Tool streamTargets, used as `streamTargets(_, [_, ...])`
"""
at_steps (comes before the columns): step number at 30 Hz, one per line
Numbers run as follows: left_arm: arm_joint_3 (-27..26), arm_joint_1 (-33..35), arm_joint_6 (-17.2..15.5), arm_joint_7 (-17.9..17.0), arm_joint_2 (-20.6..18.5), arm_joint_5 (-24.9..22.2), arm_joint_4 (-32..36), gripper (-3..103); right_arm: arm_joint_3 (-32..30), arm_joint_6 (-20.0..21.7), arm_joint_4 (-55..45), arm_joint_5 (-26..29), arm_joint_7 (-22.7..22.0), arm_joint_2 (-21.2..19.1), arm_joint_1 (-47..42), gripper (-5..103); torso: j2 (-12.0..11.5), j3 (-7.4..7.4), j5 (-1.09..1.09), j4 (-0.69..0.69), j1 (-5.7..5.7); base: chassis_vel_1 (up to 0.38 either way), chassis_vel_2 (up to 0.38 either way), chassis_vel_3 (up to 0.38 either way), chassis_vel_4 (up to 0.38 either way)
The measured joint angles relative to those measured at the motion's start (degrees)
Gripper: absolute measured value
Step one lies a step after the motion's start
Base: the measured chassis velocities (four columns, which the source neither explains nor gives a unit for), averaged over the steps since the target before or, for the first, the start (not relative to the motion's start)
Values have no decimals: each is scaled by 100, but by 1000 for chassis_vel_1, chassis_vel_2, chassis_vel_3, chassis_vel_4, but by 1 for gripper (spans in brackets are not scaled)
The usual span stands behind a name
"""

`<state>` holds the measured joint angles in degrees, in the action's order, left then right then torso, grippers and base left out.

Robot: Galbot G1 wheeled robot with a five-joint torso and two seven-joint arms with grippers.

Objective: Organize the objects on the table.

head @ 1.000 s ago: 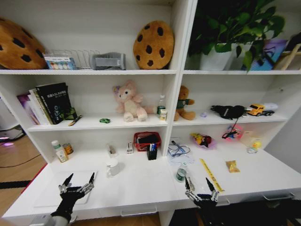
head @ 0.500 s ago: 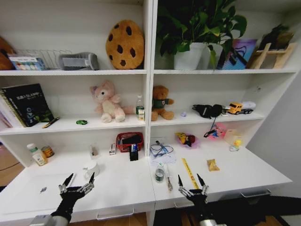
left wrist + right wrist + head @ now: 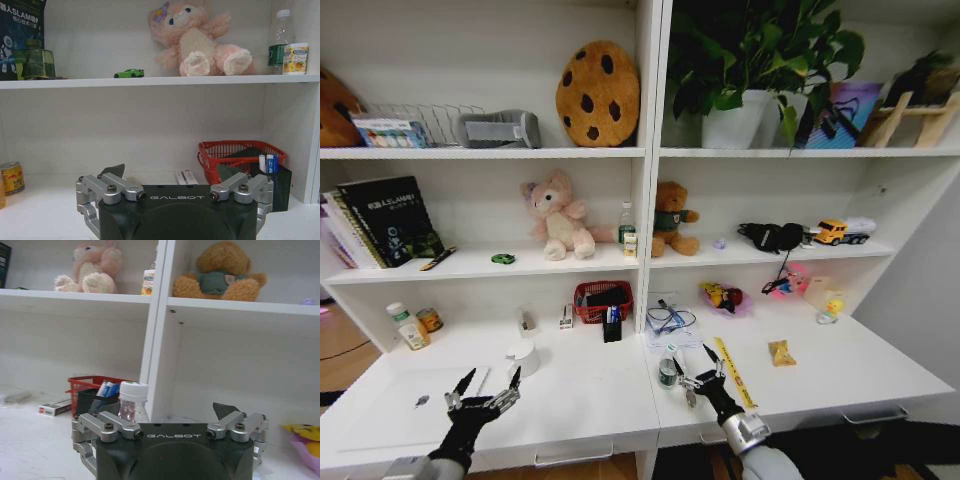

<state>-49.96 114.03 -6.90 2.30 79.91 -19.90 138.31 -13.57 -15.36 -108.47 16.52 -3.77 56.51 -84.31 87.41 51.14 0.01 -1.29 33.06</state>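
Note:
A long white desk [image 3: 580, 405] runs under tall white shelving. A thin silver laptop [image 3: 395, 395] lies closed at its left end. My left gripper [image 3: 486, 385] [image 3: 171, 172] hovers open over the desk just right of the laptop, holding nothing. My right gripper [image 3: 696, 366] [image 3: 170, 412] is open low over the desk's middle, right beside a small clear bottle [image 3: 667, 368] [image 3: 133, 401] with a white cap. A black holder with blue pens [image 3: 611, 324] [image 3: 270, 166] [image 3: 106, 389] stands in front of a red basket [image 3: 601, 297].
A yellow ruler [image 3: 733, 370] lies just right of the right gripper, with a snack packet [image 3: 781, 352] beyond it. A white cup [image 3: 523, 356], cables on paper [image 3: 670, 320], and jars [image 3: 415, 325] also sit on the desk. A green toy car [image 3: 503, 258] and plush toys sit on the shelf above.
The camera has swung, shifting the whole scene. My right gripper has moved forward and left to the small bottle. The left gripper holds the same pose.

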Motion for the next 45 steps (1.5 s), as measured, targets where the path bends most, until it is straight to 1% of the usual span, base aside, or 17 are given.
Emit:
streamTargets(12, [0, 0, 0, -1, 0, 0, 0, 100, 568, 131, 273, 92, 143, -3, 529, 101, 0, -1, -1, -1, -1, 0, 0, 0, 0])
streamTargets(14, [0, 0, 0, -2, 0, 0, 0, 100, 593, 160, 315, 75, 142, 4, 580, 91, 0, -1, -1, -1, -1, 0, 0, 0, 0])
streamTargets(15, [0, 0, 0, -2, 0, 0, 0, 100, 593, 160, 315, 75, 142, 4, 580, 91, 0, -1, -1, -1, -1, 0, 0, 0, 0])
streamTargets(17, [0, 0, 0, -1, 0, 0, 0, 100, 588, 164, 318, 67, 152, 6, 588, 74, 0, -1, -1, -1, -1, 0, 0, 0, 0])
streamTargets(20, [0, 0, 0, -1, 0, 0, 0, 100, 575, 163, 315, 66, 165, 4, 576, 69, 0, -1, -1, -1, -1, 0, 0, 0, 0])
streamTargets(23, [0, 0, 0, -1, 0, 0, 0, 100, 548, 158, 283, 61, 178, -1, 527, 52, 0, -1, -1, -1, -1, 0, 0, 0, 0])
streamTargets(26, [0, 0, 0, -2, 0, 0, 0, 100, 514, 163, 254, 42, 178, -6, 487, 47, 0, -1, -1, -1, -1, 0, 0, 0, 0])
streamTargets(29, [0, 0, 0, -1, 0, 0, 0, 100, 417, 167, 188, 22, 189, -18, 392, 32, 0, -1, -1, -1, -1, 0, 0, 0, 0])
streamTargets(34, [0, 0, 0, -2, 0, 0, 0, 100, 245, 127, -22, -19, 247, -57, 236, 27, 0, 0, 1, -1, 0, 0, 0, 0, 0])
streamTargets(36, [0, 0, 0, -2, 0, 0, 0, 100, -232, 43, -739, -110, 340, -161, -208, 27, 0, -1, 1, 1, 0, 0, 0, 0, 0])
streamTargets(37, [0, 0, 0, -2, 0, 0, 0, 100, -232, 43, -739, -110, 340, -161, -208, 27, 0, -1, 1, 1, 0, 0, 0, 0, 0])
streamTargets(39, [0, 1, 0, -3, 0, 0, 0, 100, -949, -112, -1543, -24, 512, -211, -1087, 27, 0, -1, -1, 1, 0, 0, 0, 0, 0])
streamTargets(40, [0, 1, 0, -3, 0, 0, 0, 100, -949, -112, -1543, -24, 512, -211, -1087, 27, 0, -1, -1, 1, 0, 0, 0, 0, 0])
streamTargets(42, [0, 0, 0, -2, 0, 0, 0, 100, -1823, -664, -2235, -231, 979, 34, -2704, 27, 1, -2, -1, 0, -1, 0, 0, 0, 0])
streamTargets(43, [0, 0, 0, -2, 0, 0, 0, 100, -1823, -664, -2235, -231, 979, 34, -2704, 27, 1, -2, -1, 0, -1, 0, 0, 0, 0])
streamTargets(44, [0, 0, 0, -4, 0, 0, 0, 100, -2172, -1046, -2366, -364, 1311, 312, -3499, 27, 1, -2, -1, -2, -1, 0, 0, 0, 0])
streamTargets(45, [0, 0, 0, -4, 0, 0, 0, 100, -2172, -1046, -2366, -364, 1311, 312, -3499, 27, 1, -2, -1, -2, -1, 0, 0, 0, 0])
